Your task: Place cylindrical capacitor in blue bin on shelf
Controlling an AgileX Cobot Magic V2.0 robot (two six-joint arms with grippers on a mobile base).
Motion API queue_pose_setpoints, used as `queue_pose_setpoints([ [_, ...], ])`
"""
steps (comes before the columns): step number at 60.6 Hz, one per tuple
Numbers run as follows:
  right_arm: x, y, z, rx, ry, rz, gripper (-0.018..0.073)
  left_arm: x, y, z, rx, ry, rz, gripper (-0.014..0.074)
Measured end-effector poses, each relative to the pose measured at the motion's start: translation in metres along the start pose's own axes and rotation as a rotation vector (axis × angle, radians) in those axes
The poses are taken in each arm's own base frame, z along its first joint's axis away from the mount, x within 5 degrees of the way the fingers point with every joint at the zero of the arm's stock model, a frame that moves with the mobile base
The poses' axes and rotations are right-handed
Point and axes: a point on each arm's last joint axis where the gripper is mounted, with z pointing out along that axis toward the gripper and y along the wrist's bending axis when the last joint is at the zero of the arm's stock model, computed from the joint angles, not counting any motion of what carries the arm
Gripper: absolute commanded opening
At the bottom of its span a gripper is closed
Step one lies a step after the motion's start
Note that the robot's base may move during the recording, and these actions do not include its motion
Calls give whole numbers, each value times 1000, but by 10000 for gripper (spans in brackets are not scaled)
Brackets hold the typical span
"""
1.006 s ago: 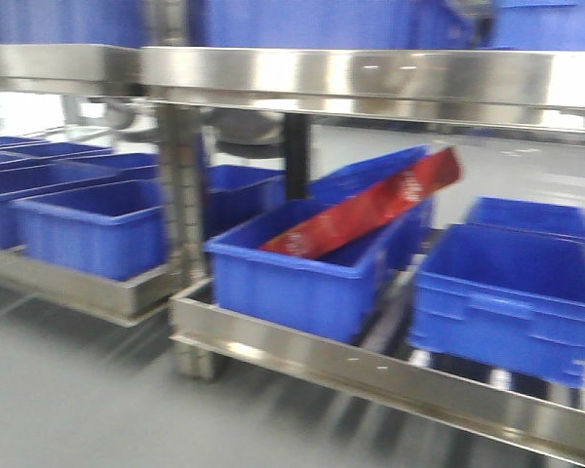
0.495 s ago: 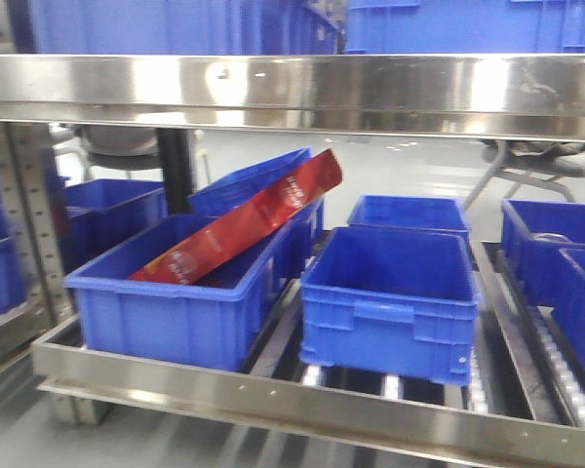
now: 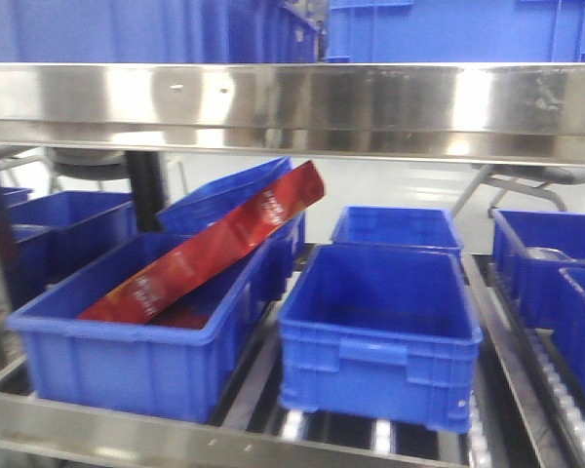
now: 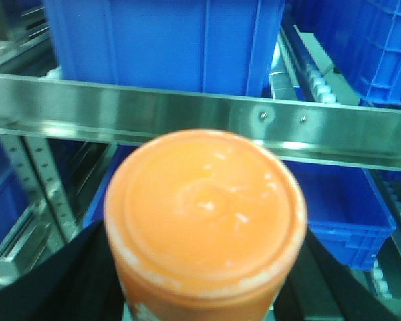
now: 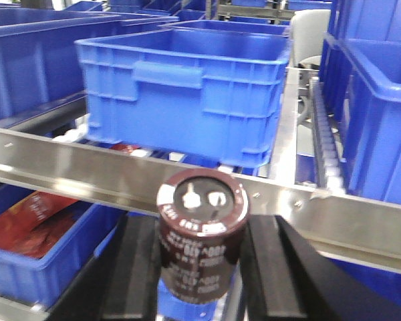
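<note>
The right gripper (image 5: 202, 271) is clamped on one dark brown capacitor (image 5: 202, 221). The capacitor stands upright between the two black fingers (image 5: 137, 267) and shows two metal terminals on its top face. It is held outside the bins, in front of the steel front rail of the shelf (image 5: 73, 167), and behind this rail stand several blue bins (image 5: 187, 93). The left gripper (image 4: 204, 294) grasps one orange cylinder (image 4: 204, 207) with a flat round top, also before a shelf rail, which carries two screws. In the front view the lower tier shows four bins in two middle columns, two in each, one behind the other, and more bins are cut by both edges. One long red packet (image 3: 210, 249) lies tilted in the front left bin (image 3: 127, 366), with its upper end reaching over the bin behind.
</note>
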Motion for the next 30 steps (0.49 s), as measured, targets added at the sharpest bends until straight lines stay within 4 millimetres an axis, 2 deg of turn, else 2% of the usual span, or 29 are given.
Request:
queue_pose_setpoints([
  [30, 0, 2, 0, -26, 1, -5, -162, 0, 0, 0, 0, 0, 0, -111],
])
